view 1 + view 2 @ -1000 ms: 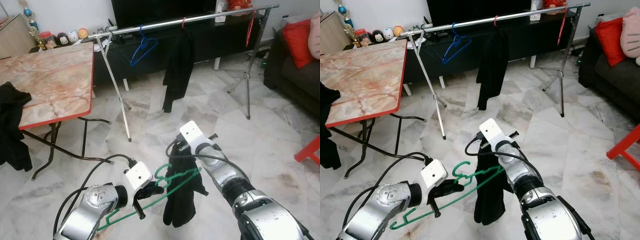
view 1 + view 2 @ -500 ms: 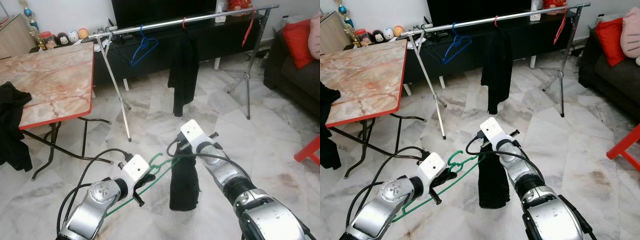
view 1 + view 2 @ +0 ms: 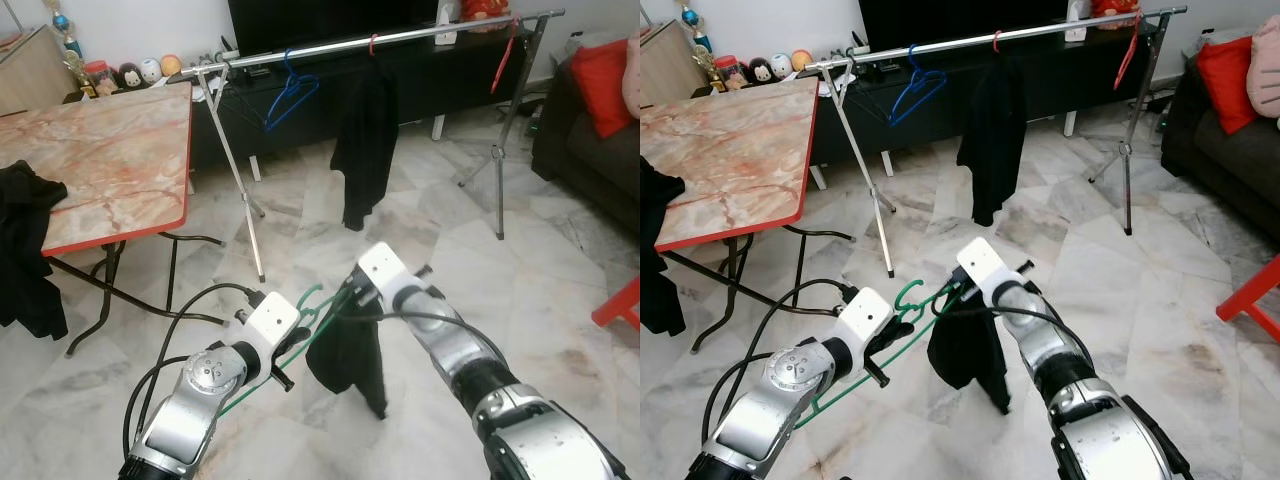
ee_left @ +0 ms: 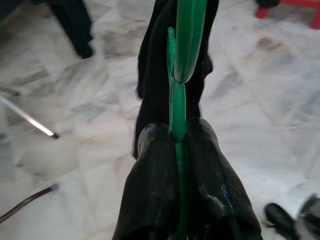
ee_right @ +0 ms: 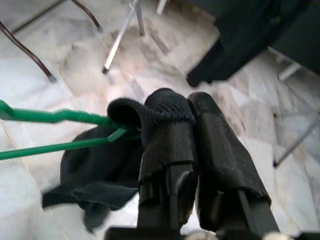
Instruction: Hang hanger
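The left tool point(image 4: 177, 145) is closed tight on the green hanger point(image 3: 300, 330). The hanger is high above the floor point(image 3: 560, 300), in front of the robot. The right tool point(image 5: 192, 130) is closed on a black cloth point(image 3: 350, 350) that hangs from the end of the hanger. Farther back stands a metal rack point(image 3: 400, 35). On it hang a blue hanger point(image 3: 290, 95) and a black shirt point(image 3: 365, 140). A table point(image 3: 90, 160) with a red edge stands to the left.
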Motion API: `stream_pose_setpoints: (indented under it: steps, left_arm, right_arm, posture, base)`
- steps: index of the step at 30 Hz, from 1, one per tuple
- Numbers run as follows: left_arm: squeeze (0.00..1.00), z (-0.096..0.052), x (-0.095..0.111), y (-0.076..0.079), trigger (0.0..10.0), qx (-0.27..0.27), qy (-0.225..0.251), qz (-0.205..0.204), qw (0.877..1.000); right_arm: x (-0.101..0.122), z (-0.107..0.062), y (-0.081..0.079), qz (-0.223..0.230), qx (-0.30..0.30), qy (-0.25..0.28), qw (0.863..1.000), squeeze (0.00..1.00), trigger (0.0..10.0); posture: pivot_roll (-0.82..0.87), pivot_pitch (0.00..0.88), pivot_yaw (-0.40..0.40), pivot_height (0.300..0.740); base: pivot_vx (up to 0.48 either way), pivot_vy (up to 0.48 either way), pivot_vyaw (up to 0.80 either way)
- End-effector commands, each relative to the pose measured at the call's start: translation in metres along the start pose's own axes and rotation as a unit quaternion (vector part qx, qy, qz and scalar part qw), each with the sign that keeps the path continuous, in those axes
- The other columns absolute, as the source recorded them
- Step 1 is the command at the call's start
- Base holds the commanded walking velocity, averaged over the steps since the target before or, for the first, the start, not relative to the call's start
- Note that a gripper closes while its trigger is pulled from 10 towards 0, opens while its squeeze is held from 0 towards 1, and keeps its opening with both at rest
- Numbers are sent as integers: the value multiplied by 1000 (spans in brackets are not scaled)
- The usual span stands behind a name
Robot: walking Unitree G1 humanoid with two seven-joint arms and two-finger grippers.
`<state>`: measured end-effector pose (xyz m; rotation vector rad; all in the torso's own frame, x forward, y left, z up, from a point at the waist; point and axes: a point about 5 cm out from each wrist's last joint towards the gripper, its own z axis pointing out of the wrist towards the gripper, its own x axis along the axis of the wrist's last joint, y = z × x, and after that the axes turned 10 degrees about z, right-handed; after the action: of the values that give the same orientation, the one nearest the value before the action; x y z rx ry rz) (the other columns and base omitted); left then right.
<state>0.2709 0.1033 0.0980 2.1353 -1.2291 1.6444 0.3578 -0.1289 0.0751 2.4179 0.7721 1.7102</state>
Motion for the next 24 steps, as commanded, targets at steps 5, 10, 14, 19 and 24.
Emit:
stream_pose_setpoints:
  steps: [5,10,14,19,24]
  left_arm:
    - [0,-3,5,6,10000,-29,14,-12,999]
    - [0,-4,7,7,10000,-32,16,-15,999]
    - [0,-4,8,7,10000,-33,16,-17,999]
    - [0,-5,13,15,10000,-69,28,-26,997]
    - [0,-6,13,20,10000,-87,30,-28,995]
  right_arm:
    - [1,0,4,1,-26,-2,1000,0,10000]
    - [8,2,5,3,-37,4,999,0,10000]
    - [10,3,4,5,-43,8,999,0,10000]
    - [9,4,1,21,-63,5,998,0,10000]
    - [10,4,4,26,-86,11,996,0,10000]
  posture:
    - [-95,0,97,740]
    - [-88,0,94,740]
    - [-88,0,94,740]
    - [-86,0,98,740]
    - [-86,0,98,740]
  base:
    - [0,0,0]
    - [0,0,0]
    - [0,0,0]
    - [0,0,0]
    - [0,0,0]
